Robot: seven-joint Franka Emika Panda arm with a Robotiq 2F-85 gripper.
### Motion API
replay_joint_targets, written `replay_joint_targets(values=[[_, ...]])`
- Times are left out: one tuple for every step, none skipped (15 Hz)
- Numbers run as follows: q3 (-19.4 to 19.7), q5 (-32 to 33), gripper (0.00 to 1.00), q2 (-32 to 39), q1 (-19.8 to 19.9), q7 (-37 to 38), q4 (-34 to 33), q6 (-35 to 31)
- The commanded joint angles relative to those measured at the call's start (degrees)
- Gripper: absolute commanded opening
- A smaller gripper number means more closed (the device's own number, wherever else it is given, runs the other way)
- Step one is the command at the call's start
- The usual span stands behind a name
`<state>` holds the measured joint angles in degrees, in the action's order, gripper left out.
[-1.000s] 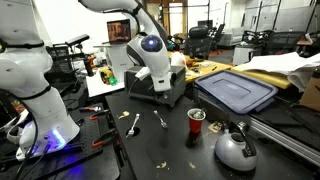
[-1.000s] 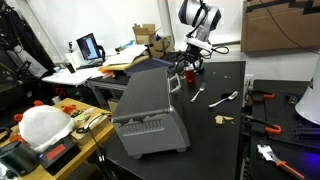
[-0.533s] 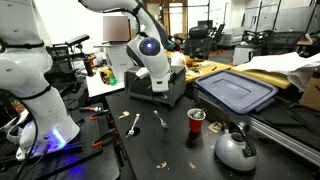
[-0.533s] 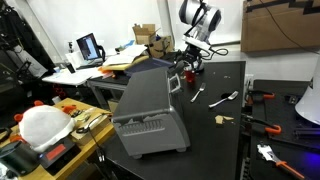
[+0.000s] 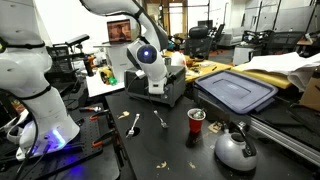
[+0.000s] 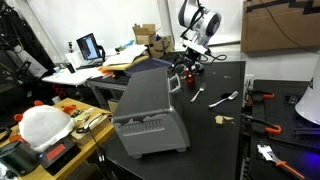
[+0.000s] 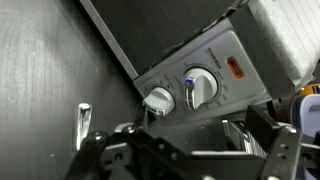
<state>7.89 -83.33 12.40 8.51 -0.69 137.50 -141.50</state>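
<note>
The arm (image 5: 147,56) has dipped toward the oven (image 5: 166,93) at the worktop's (image 5: 160,140) back edge. The gripper (image 7: 190,158) hangs over its knobs (image 7: 201,88), fingers seemingly apart and holding nothing.

The toaster oven (image 7: 215,58) is grey with two white knobs (image 7: 160,99) and an orange light (image 7: 235,68); the bench (image 7: 40,70) is black, the cup (image 5: 197,119) red.
</note>
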Motion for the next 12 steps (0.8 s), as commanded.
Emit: replay_joint_targets(values=[[-0.6,-4.62,1.0,0.36,-1.03,0.78,0.78,-0.11],[-0.55,-5.94,1.0,0.52,-1.17,0.52,0.97,-0.68],[-0.36,-7.4,1.0,0.5,-1.14,0.31,1.21,-0.91],[-0.2,-8.79,1.0,0.36,-1.1,0.05,1.5,-1.23],[-0.06,-10.32,1.0,0.05,-1.02,-0.26,1.94,-1.28],[0.01,-11.89,1.0,-0.18,-1.09,-0.69,2.35,-1.79],[0.04,-13.6,1.0,-0.33,-1.19,-1.06,2.75,-2.24],[0.06,-15.29,1.0,-0.45,-1.3,-1.54,3.08,-2.85],[0.07,-16.91,1.0,-0.49,-1.35,-2.0,3.41,-3.17],[0.11,-18.52,1.0,-0.52,-1.45,-2.77,3.68,-3.66],[0.15,-20.04,1.0,-0.57,-1.49,-3.37,4.0,-3.79],[0.19,-21.34,1.0,-0.71,-1.56,-3.98,4.39,-3.86]])
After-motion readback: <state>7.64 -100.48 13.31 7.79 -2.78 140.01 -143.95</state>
